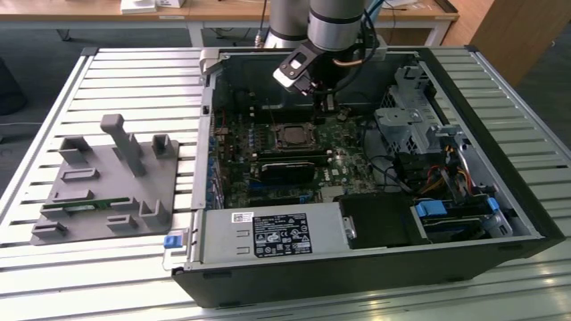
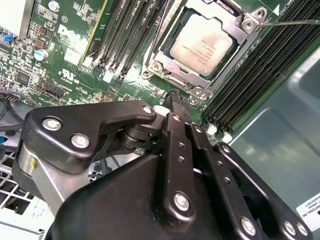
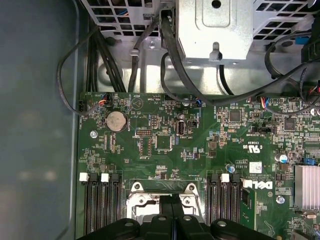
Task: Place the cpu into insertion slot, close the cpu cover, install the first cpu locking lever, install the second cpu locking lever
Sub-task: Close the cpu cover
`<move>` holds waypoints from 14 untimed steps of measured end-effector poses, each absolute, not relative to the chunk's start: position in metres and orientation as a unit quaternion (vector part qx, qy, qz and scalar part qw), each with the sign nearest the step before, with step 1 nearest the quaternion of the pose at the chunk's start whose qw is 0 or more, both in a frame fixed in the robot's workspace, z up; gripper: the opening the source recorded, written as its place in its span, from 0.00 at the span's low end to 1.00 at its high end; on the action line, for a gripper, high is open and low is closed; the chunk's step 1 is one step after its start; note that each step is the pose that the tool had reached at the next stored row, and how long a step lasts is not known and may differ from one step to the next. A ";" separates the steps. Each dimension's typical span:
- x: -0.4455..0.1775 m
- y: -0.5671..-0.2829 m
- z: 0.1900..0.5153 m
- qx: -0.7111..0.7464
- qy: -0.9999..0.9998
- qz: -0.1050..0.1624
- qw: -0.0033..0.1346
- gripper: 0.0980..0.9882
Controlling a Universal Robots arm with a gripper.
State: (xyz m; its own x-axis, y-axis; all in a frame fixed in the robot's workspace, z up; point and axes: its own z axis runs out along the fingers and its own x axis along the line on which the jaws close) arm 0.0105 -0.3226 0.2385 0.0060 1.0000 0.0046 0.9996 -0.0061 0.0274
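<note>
On the exterior view's left, on the slatted metal table, stands a grey holder plate with several upright posts, well apart from the work. Beside it, toward the right, lies the open computer case, and inside it the green circuit board. Near the middle of the board is the insertion slot. The cpu sits already in it, flat, with its dull silver top facing up. The cpu cover lies down over the chip, so the metal top looks out through the cut-out of the frame. From one corner of the cover a thin lever rod reaches across the long memory slots; if it is hooked down, I cannot tell. The arm stands over the back part of the case. The gripper hangs just beyond the slot, a little toward the exterior view's right. In both wrist views its two black fingers are pressed together with nothing between them. Their tips are near the edge of the socket frame; whether they touch it I cannot see. Further to the right are the metal drive cage and a bundle of cables.
</note>
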 end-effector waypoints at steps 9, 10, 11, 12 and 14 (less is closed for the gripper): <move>0.008 -0.323 0.239 0.709 0.705 0.011 0.008 0.01; 0.007 -0.323 0.239 0.709 0.705 0.011 0.008 0.01; 0.007 -0.323 0.239 0.709 0.705 0.011 0.008 0.01; 0.006 -0.323 0.239 0.709 0.705 0.011 0.008 0.01; 0.003 -0.323 0.238 0.709 0.705 0.011 0.008 0.01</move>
State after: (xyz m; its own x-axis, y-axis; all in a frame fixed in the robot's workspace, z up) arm 0.0035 -0.3226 0.2385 0.0061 1.0000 0.0046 0.9996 -0.0062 0.0274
